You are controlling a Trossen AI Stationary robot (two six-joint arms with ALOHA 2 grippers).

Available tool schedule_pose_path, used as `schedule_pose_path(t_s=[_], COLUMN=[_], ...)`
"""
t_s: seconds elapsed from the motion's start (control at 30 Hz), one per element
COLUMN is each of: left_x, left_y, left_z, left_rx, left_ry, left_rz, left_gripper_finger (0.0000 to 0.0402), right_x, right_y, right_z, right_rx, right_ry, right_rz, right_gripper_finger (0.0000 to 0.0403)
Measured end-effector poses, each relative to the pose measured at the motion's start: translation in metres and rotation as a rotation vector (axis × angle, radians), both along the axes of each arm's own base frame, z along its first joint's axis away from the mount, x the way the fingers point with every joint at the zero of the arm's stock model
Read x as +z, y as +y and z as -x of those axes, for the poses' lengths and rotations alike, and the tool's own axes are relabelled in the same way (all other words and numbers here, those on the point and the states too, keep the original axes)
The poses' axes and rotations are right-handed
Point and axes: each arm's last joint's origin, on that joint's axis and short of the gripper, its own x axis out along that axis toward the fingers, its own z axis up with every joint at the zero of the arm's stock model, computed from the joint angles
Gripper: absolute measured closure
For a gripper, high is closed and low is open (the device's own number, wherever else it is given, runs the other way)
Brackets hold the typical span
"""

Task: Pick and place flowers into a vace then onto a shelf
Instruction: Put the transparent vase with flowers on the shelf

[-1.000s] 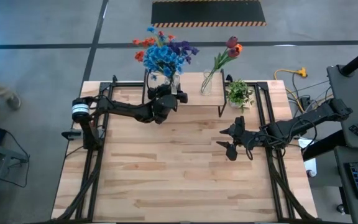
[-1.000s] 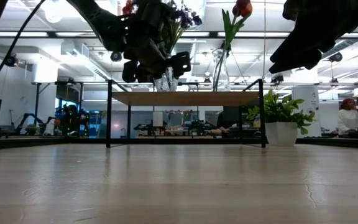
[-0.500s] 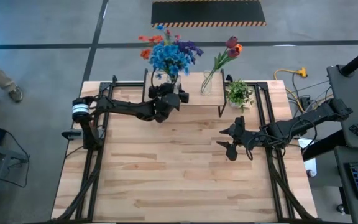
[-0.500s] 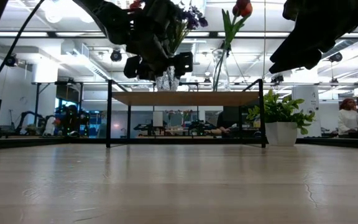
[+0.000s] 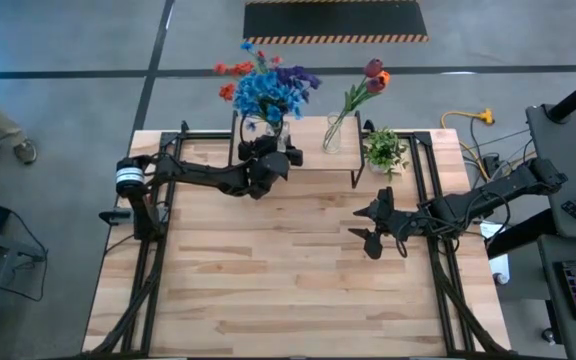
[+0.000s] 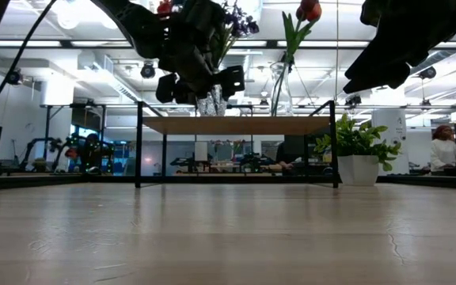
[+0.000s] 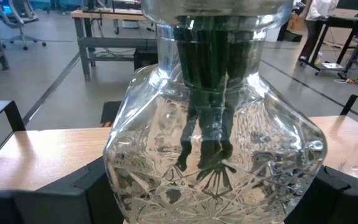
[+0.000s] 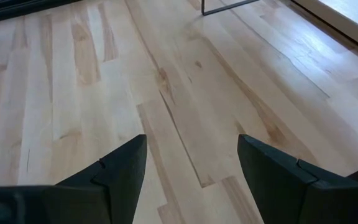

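Observation:
A cut-glass vase (image 7: 210,143) holds blue, orange and purple flowers (image 5: 263,88), their green stems bunched in its neck. It stands over the left part of the shelf (image 5: 313,160), a low plank on black legs at the table's far edge. My left gripper (image 5: 268,148) is shut on the vase from the near side. My right gripper (image 5: 368,225) hangs open over the bare table at the right, with nothing between its fingers (image 8: 120,168). A slim second vase (image 5: 332,135) with red tulip flowers (image 5: 372,77) stands on the shelf's right part. My left gripper clasps the vase's wide lower body (image 7: 120,174) between its two fingers (image 7: 89,190), one on each side. The fingers come nearly level from the table's near side. The vase is upright with its base at the height of the shelf top (image 6: 275,125); whether it rests there I cannot tell.
A small leafy potted plant (image 5: 384,150) in a white pot stands on the table just right of the shelf. Black frame rails (image 5: 153,270) run along the table's left and right sides. The near half of the wooden tabletop (image 5: 288,290) lies bare.
The flower heads in the held vase have swayed a little toward the table's right and back again. Both grippers have kept their places, and neither has opened or shut.

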Motion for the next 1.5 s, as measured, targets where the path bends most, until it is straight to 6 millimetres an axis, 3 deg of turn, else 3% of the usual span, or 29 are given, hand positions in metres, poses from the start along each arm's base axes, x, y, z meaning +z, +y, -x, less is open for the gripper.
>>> schedule_pose_path(t_s=[0.57,1.5], left_x=[-0.0003,-0.0013], left_y=[-0.0015,-0.0016], left_z=[-0.0008,-0.0015], left_rx=[-0.031,-0.035], left_ry=[0.058,0.035], left_rz=[-0.006,-0.006], left_gripper_finger=[0.0098,0.0019], right_x=[0.0000,0.0001], right_y=[0.0000,0.0000], right_z=[0.0000,0.0000], right_rx=[-0.001,-0.002], right_ry=[-0.001,-0.001], right_rz=[-0.002,-0.002], right_gripper_finger=[0.0161,0.0161])
